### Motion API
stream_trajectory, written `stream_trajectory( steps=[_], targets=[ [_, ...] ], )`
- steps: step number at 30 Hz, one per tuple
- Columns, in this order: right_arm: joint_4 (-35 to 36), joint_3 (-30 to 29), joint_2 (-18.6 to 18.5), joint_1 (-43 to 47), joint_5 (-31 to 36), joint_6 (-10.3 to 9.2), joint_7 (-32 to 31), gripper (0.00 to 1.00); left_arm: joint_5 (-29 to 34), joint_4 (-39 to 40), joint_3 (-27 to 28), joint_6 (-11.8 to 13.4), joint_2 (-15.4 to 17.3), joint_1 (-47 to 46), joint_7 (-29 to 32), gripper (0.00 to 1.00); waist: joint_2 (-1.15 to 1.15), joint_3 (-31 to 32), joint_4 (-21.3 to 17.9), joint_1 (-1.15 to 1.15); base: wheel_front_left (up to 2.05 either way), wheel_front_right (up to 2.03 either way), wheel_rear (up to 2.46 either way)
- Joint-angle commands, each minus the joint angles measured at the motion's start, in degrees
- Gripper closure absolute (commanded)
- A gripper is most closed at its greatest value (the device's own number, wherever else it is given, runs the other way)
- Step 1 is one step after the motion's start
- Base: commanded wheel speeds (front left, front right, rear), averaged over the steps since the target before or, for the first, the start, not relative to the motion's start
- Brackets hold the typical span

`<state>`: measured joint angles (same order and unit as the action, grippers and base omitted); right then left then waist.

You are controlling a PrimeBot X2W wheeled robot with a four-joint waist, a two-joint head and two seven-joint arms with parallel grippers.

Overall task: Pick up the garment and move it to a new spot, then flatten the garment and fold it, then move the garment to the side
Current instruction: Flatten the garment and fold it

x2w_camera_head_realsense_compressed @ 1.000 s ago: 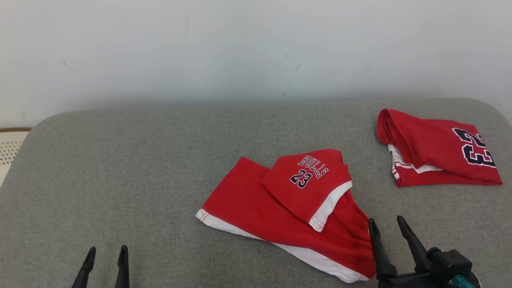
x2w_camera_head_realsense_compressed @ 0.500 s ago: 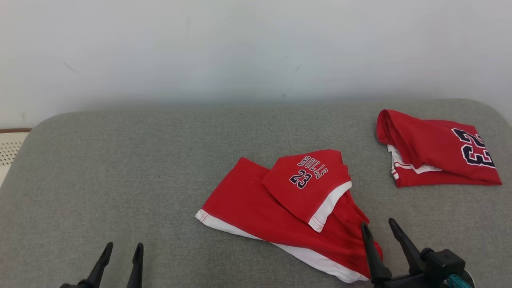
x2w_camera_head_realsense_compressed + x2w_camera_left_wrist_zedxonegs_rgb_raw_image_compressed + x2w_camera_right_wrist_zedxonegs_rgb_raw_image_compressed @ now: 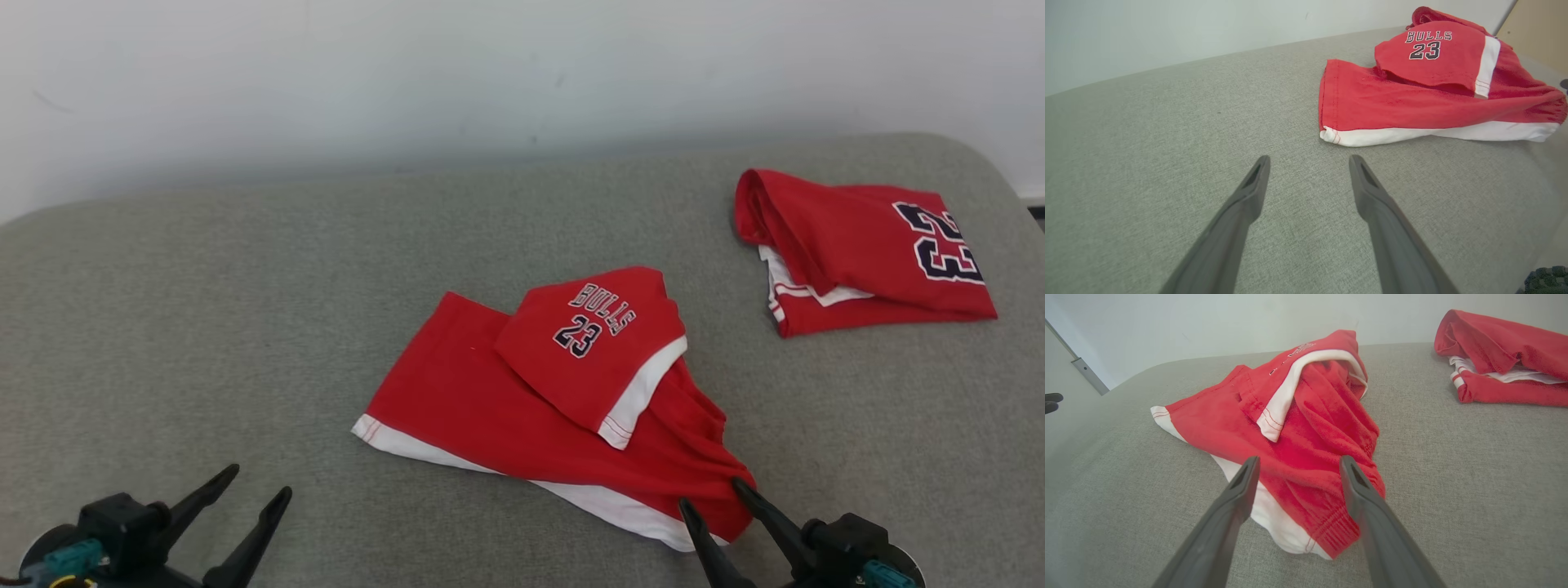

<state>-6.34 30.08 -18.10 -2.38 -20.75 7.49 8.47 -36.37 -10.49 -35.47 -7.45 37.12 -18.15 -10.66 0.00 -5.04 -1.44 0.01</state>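
Grey cushion: left end effector released, right end effector released over shorts edge.

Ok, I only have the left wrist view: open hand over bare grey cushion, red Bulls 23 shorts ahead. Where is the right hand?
Observer: The right hand is open, its fingers either side of the near waistband end of the shorts, not closed on them.
Operator: Anything else lying on the cushion?
Observer: Yes, a folded red jersey with a large 23, apart from the shorts, toward the cushion's far right.
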Motion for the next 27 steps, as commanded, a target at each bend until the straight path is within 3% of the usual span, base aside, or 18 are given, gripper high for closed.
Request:
stream_trajectory(
  steps=[1,10,16,19,27],
  targets=[
    [-0.03,0.41,-0.61,-0.70,-0.57,0.00,-0.26,0.00,-2.01,-0.35,-2.23,0.03,1.74,-1.69,-0.60,0.00,0.00,-3.19,-2.69,-0.01,0.00,0.00,0.00],
    [-0.98,3.24,-0.11,-3.59,-1.11,0.00,-0.62,0.00,-11.82,-0.41,-11.63,0.02,10.77,-8.28,-2.80,0.00,0.00,-8.85,-6.38,-0.01,0.00,0.00,0.00],
    [-1.96,3.33,0.63,-3.73,-1.03,0.00,0.83,0.00,-13.41,1.56,-14.68,0.02,15.68,-8.12,-4.30,0.00,0.00,-11.69,-9.17,-0.01,0.00,0.00,0.00],
    [-1.92,3.20,0.32,-3.04,-1.15,0.00,1.24,0.00,-11.97,2.59,-14.39,0.02,16.09,-7.77,-4.53,0.00,0.00,-12.45,-9.69,-0.01,0.00,0.00,0.00],
    [0.37,5.67,-1.69,-2.59,-3.73,0.01,-0.25,0.00,-7.80,4.98,-11.24,0.01,13.16,-6.44,-4.61,0.00,0.00,-13.18,-9.87,-0.01,0.00,0.00,0.00]
  ],
)
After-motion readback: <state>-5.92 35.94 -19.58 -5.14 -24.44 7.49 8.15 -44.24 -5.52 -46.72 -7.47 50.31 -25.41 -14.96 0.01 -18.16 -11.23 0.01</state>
